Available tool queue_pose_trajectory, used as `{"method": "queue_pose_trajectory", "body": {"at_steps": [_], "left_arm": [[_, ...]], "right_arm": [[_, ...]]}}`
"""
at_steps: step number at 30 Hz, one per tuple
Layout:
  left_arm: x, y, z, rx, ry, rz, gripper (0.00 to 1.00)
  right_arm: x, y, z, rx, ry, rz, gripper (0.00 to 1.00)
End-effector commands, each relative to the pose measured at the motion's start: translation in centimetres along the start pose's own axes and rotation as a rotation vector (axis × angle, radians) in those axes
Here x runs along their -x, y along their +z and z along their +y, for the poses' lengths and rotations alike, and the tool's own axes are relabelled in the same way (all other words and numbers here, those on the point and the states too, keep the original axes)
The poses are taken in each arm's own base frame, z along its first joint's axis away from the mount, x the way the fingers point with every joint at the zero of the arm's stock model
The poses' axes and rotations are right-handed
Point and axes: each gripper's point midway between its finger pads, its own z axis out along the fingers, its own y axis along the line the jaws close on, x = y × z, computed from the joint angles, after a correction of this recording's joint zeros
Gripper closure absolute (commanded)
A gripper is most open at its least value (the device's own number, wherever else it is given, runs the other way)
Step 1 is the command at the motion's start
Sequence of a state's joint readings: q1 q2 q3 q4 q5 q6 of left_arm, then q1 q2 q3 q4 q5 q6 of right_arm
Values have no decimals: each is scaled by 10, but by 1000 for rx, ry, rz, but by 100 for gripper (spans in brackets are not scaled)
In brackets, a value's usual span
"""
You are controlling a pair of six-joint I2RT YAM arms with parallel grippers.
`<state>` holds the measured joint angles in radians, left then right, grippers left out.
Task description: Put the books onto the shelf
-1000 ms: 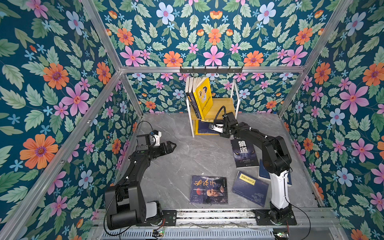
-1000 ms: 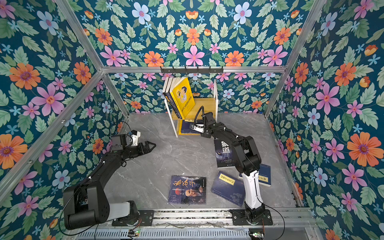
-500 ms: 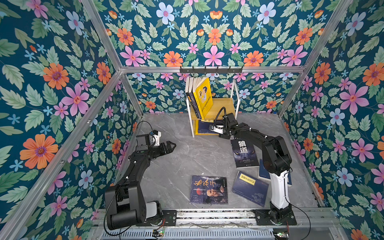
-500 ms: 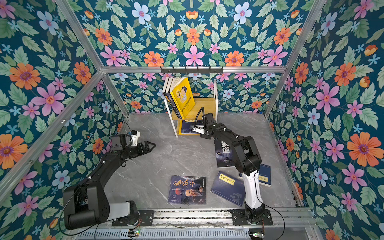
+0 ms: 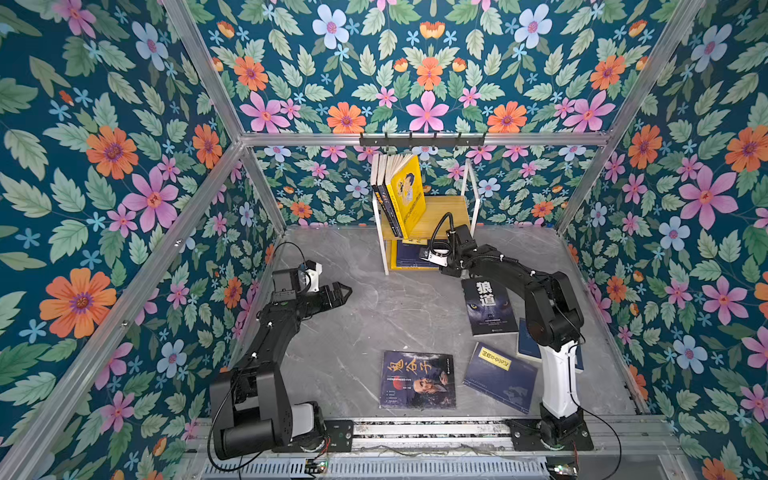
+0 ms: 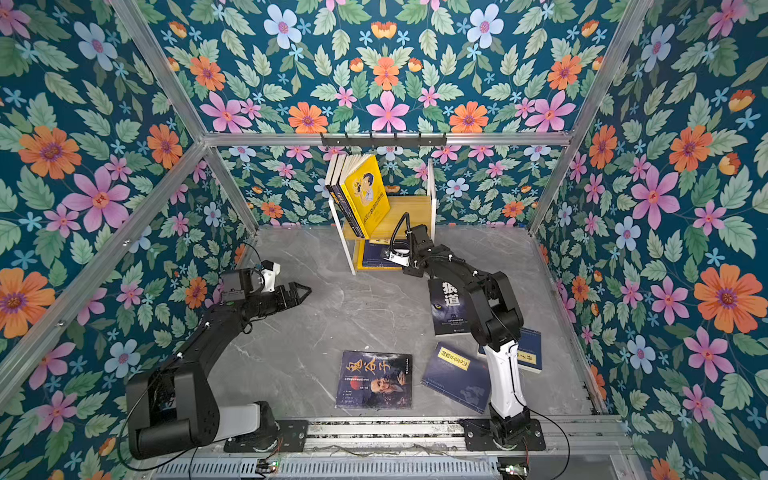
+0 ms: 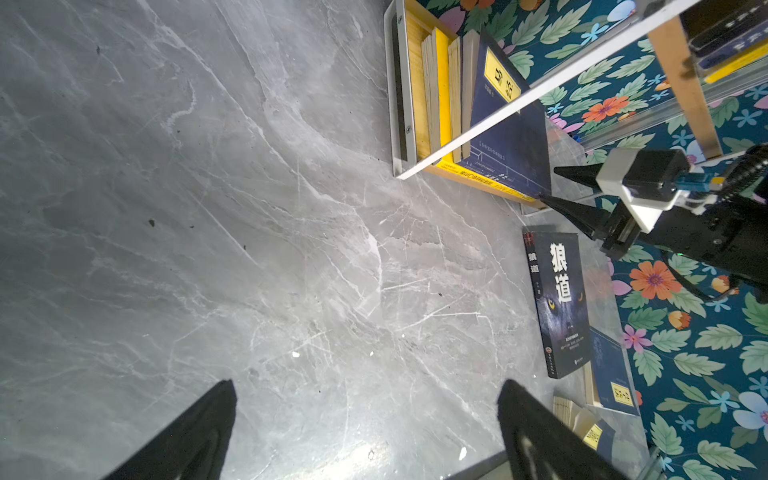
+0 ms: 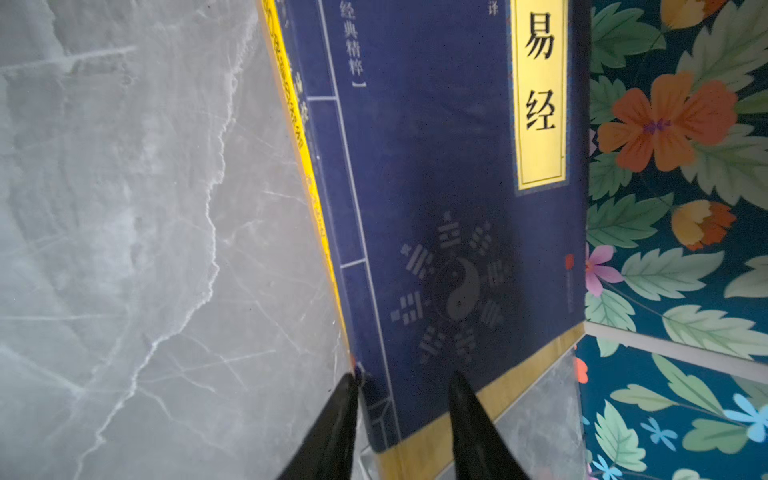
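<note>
Several books, upper tier: thin paperbacks stand leaning together on the top board of the small two-tier shelf point(image 5: 451, 208) of light wood boards in a thin white metal frame; the bright yellow paperback point(image 5: 409, 195) is the outermost.
Lower tier: more books stand there, with the navy paperback with a yellow title label point(image 8: 436, 187) at the open end, leaning on its neighbours.
My right gripper point(image 8: 404, 376): at the lower tier's front, jaws partly apart. One fingertip point(image 8: 347, 403) touches the navy paperback's spine corner and the other lies in front of its cover; nothing is clamped.
Books off the shelf: four lie flat on the grey marble-patterned table point(image 5: 374, 316).
Black wolf-eye book point(image 5: 490, 305): just beside my right arm, nearest the shelf.
Dark book with an old man's face point(image 5: 417, 380): near the table's front edge, about the middle.
Second navy book with a yellow label point(image 5: 498, 376): just beside the old-man book, lying askew.
Third navy book point(image 6: 532, 343): partly hidden behind my right arm.
My left gripper point(image 5: 343, 291): jaws wide apart, empty — hovering above bare table, well apart from every book.
Black hook rail point(image 5: 422, 139): on the back wall, above the shelf.
Walls point(image 5: 124, 166): floral paper — teal with orange and pink flowers.
</note>
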<state>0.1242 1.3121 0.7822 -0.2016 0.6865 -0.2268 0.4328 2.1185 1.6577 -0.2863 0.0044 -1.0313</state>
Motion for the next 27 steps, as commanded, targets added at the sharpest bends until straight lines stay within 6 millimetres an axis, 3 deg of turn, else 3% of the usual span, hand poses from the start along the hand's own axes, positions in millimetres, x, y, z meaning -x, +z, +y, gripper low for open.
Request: {"method": "queue_pose_trajectory", "body": {"at_steps": [1,8,11,15,21,23,27], "left_arm": [[1,0,-1,-6,4,1,0],[0,0,-8,-47,26,9,1],[-7,2,-20,-98,56,38,2],[-28,8,-38,-141,135,126,4],[-68,18,-63,-164,323,296,9],[-84,21,-71,-181,370,362,10],[-107,24,-90,-224,431,470,16]], "right_arm": [[3,-1,-6,-17,-10,-13,63],[9,-11,-11,-33,-2,-31,59],[15,-25,-13,-43,10,-56,54],[32,-55,1,-44,-11,-100,42],[56,-115,48,0,45,-141,35],[64,-142,71,9,40,-171,32],[73,-174,125,65,52,-190,22]]}}
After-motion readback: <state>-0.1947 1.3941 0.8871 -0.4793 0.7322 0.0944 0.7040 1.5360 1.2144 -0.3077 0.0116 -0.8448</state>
